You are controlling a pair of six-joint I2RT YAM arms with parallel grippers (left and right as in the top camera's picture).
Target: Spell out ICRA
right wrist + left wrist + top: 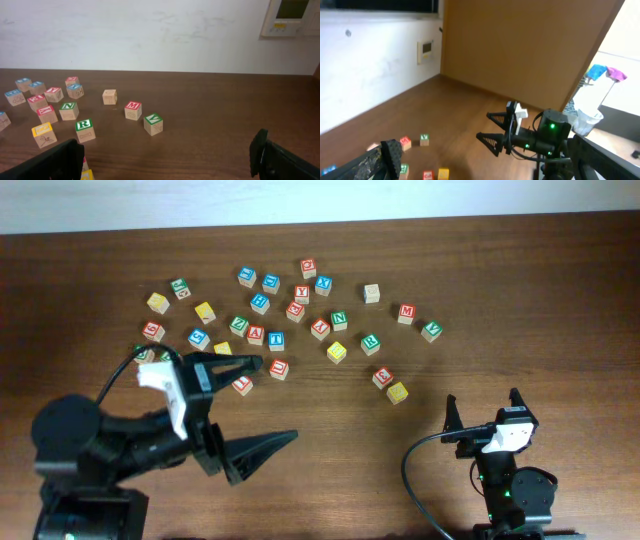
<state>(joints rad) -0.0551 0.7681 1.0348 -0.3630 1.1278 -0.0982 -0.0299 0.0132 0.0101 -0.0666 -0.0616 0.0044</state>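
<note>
Wooden alphabet cubes lie scattered singly over the dark brown bench (560, 270). From overhead we count 28. A few sit half under the left arm, so the count is approximate.

Task cubes, four expected, all located:
- green R (370, 342): right of centre, letter also legible in the right wrist view.
- yellow C cube (337, 351): just beside the R on its left, letter too small to confirm.
- red A (256, 335): in the middle cluster, close against a blue T (276, 340).
- red I: near the left pincer's fingertips in the overhead view.

Arms, two:
- left pincer (280, 398): fingers spread wide with nothing between them, at the near left edge of the scatter.
- right pincer (483, 402): fingers apart and empty, near the bench's front edge. The closest cube is a yellow one (398, 392).
</note>
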